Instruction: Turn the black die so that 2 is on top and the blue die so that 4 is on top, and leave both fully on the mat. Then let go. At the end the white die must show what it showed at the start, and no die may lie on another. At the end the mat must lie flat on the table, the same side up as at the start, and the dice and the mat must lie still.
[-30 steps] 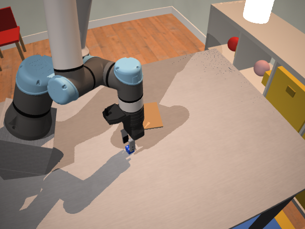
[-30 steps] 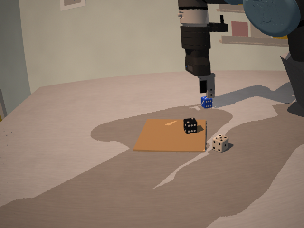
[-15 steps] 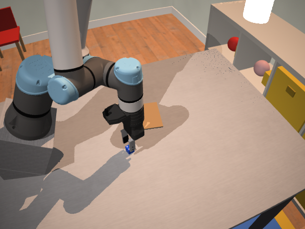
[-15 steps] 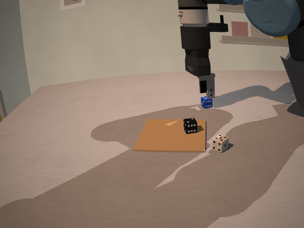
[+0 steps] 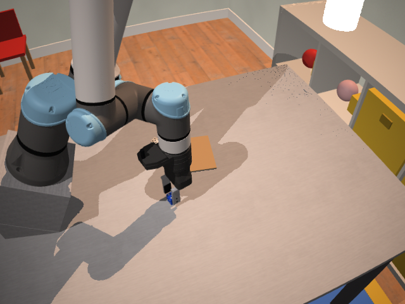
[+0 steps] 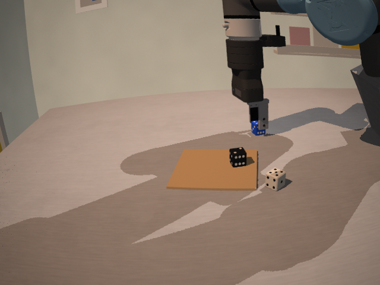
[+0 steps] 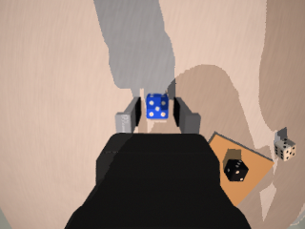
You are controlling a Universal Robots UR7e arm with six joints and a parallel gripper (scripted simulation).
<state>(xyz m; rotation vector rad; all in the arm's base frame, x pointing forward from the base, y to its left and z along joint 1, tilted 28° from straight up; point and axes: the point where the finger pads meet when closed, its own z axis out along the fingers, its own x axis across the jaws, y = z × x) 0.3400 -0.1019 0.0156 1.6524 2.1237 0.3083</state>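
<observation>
The blue die (image 5: 169, 197) (image 6: 256, 127) (image 7: 156, 106) sits on the bare table beyond the mat, five pips up in the wrist view. My gripper (image 5: 171, 195) (image 6: 257, 124) (image 7: 157, 106) is open, lowered around the die with a finger on each side and small gaps between. The black die (image 6: 237, 157) (image 7: 234, 170) stands on the orange mat (image 5: 202, 153) (image 6: 202, 171) (image 7: 254, 164) near its right edge in the exterior view. The white die (image 6: 275, 179) (image 7: 285, 147) (image 5: 154, 140) stands on the table just off the mat's right edge.
The robot base (image 5: 39, 137) stands at the table's left corner. A shelf unit (image 5: 343, 65) with a red ball (image 5: 309, 57), a pink ball (image 5: 347, 90) and a yellow box (image 5: 379, 124) stands beyond the table's right side.
</observation>
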